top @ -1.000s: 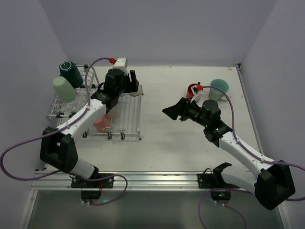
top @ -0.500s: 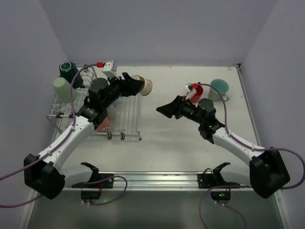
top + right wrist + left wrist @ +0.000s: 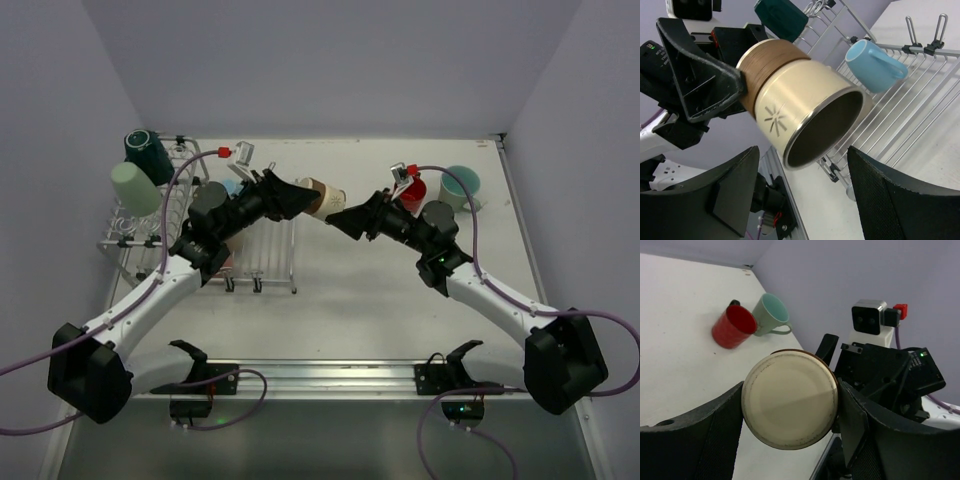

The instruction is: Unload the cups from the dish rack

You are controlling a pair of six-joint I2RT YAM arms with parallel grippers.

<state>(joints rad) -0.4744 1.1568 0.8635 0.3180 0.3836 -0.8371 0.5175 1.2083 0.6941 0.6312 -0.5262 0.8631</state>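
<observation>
Starting from the biggest piece, you have a plain, matte white desk (image 3: 380,320). The dish rack (image 3: 275,250) sits at its far left, made of thin silver wire, with a flat grid tray and a taller slotted part beside it.

By my reading you are less than halfway through. Two cups stand unloaded on the desk at the far right: a red cup (image 3: 412,188) and, just beside it, a pale teal mug (image 3: 459,186) with a handle. A third is in mid-air. At least four remain in the rack:
- a dark teal cup (image 3: 148,152);
- a pale green cup (image 3: 134,187);
- a light blue mug (image 3: 872,62) lying on the grid;
- a pink cup (image 3: 224,264), half hidden by the left arm.

Your left pincer (image 3: 296,199) is clamped on the beige cup (image 3: 322,196), gripping it near the base and holding it sideways above the desk, between the rack and the parked cups. Your right pincer (image 3: 342,222) faces the cup's mouth with its jaws spread wide on either side and, as far as I can see, not touching it. It looks like a handover that is about to close.

The beige cup is a smooth cylinder with a satin, metallic sheen. It has a finely ribbed brown band at the base, a dark interior, a thin rim, a small starburst mark on the wall and a flat cream bottom.
</observation>
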